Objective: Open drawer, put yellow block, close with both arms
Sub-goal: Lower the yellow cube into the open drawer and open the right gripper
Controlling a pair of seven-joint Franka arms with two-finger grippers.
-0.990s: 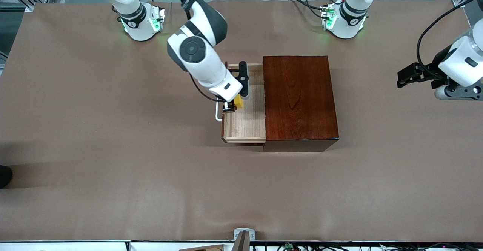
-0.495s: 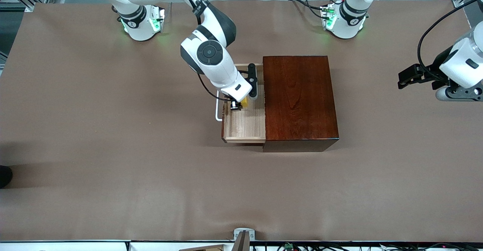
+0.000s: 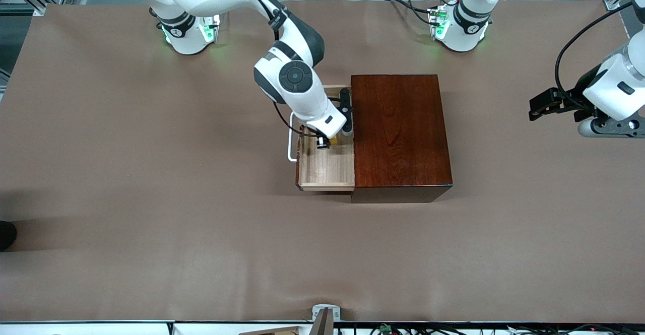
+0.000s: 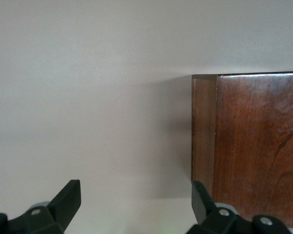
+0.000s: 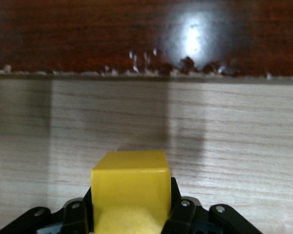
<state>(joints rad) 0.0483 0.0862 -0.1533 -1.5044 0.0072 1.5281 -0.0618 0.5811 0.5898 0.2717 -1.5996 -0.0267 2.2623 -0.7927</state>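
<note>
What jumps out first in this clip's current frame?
The right claw, shut on the yellow block, hangs over the open drawer, which is pulled out of the dark wooden box mid-table. The left claw waits open above the table at the left arm's end.

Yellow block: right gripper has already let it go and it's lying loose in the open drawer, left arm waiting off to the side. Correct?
Not released. The right wrist view shows the yellow block clamped between the jaws of the right gripper, over the floor of the open drawer. The left gripper does wait, open, toward the left arm's end of the table.
</note>
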